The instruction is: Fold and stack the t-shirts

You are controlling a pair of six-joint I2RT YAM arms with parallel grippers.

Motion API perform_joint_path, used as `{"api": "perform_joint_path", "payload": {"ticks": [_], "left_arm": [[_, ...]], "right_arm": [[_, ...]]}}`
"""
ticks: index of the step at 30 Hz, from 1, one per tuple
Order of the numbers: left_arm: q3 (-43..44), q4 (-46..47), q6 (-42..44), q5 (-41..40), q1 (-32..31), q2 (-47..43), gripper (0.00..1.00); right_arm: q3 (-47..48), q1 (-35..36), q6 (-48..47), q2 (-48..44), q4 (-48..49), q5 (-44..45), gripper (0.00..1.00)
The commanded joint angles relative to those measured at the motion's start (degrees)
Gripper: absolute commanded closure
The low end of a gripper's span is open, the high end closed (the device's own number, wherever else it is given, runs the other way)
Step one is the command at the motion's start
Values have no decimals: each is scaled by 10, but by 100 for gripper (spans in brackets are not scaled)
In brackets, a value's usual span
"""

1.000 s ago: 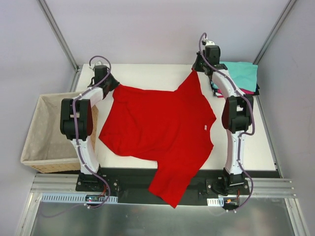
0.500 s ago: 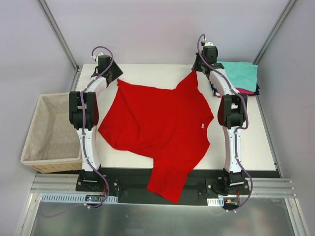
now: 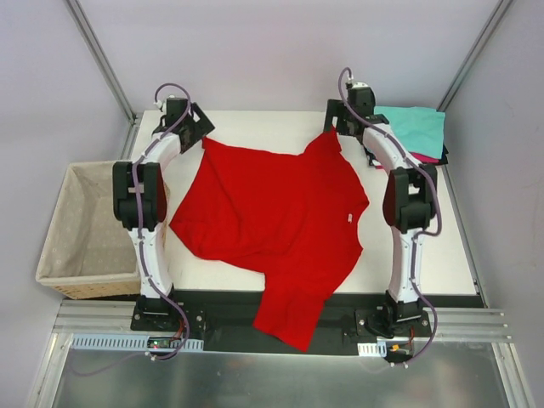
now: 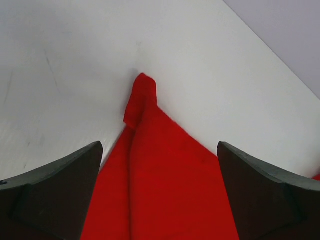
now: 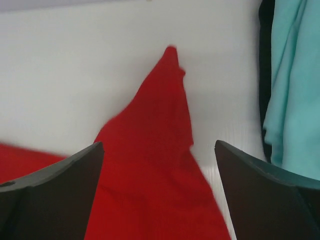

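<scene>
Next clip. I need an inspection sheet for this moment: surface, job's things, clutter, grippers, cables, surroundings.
Surface: white table, no marks seen.
Job's things: red t-shirt spread out and wrinkled, one part hanging over the near edge; folded stack at the far right corner, teal on top, pink and black edges beneath.
Clutter: nothing seen.
Grippers: left gripper open over the shirt's far left corner; right gripper open over its far right corner; neither holds cloth.
Cables: purple cables looped along both arms, clear of the shirt.
Surroundings: lined wicker basket left of the table; grey walls.
</scene>
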Motion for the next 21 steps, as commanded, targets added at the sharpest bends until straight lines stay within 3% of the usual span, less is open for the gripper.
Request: {"api": "perform_joint_path", "payload": {"ticks": [1,5,12,16,21], "left_arm": [[-56,-116,-23,15,-1,-139,1],[-147,-212,-6,-19,-16,-221,1],[-263,-344,52,22,-44,-342,1],[-336,-363,87,14,-44,-395,1],[-366,-380,121,37,-44,-392,1]], "right_arm": [[-90,98,-32,-192,-84,55,3],[-219,156,-3,-275,-160,90,3],[-417,221,63,-381,-231,138,3],[-507,236,98,-435,-227,140,3],[-594,243,126,-462,-190,124,3]]}}
